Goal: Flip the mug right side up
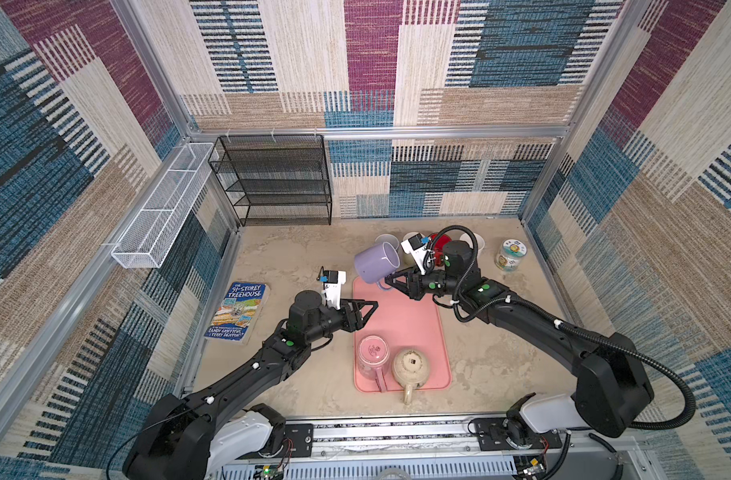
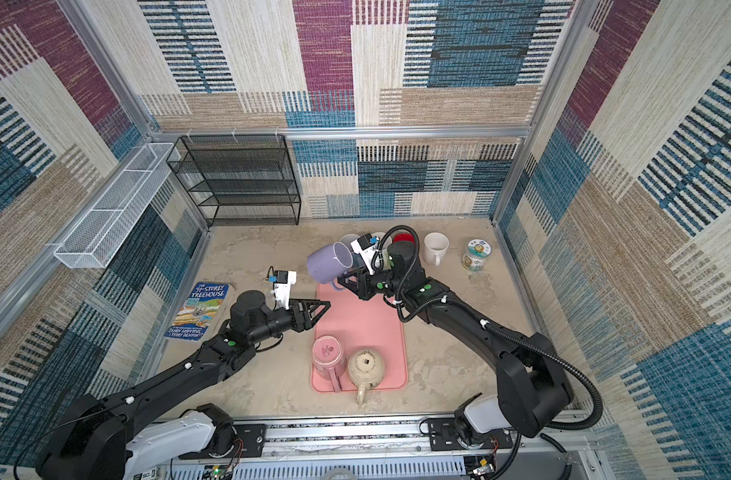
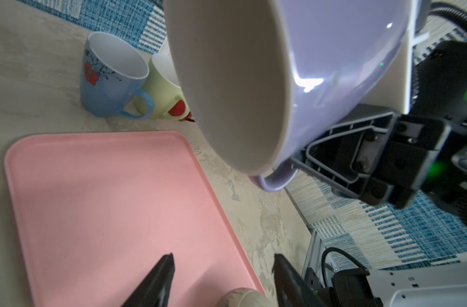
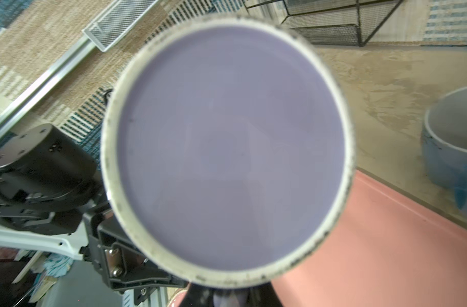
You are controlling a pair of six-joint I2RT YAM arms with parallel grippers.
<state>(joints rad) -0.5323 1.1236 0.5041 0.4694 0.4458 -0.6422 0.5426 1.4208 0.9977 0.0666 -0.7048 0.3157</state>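
A lilac mug point(image 1: 376, 262) point(image 2: 328, 262) hangs in the air over the far end of the pink tray point(image 1: 413, 332) point(image 2: 368, 332). It lies tilted on its side, mouth towards the left. My right gripper point(image 1: 390, 282) point(image 2: 343, 282) is shut on its handle. The right wrist view looks at the mug's flat base point(image 4: 232, 146), with the jaws pinching the handle below it. In the left wrist view the mug's pale inside point(image 3: 232, 93) fills the middle. My left gripper point(image 1: 370, 309) point(image 2: 324, 307) point(image 3: 223, 256) stands open and empty over the tray's left edge, apart from the mug.
A pink mug point(image 1: 372, 357) and a cream mug point(image 1: 411, 365) stand upside down on the tray's near end. A blue flowered mug point(image 3: 107, 85), a yellow-green mug point(image 3: 160, 90), a white mug point(image 2: 435, 247) and a jar point(image 1: 509, 255) stand at the back. A book point(image 1: 237, 311) lies left, below a black shelf point(image 1: 272, 178).
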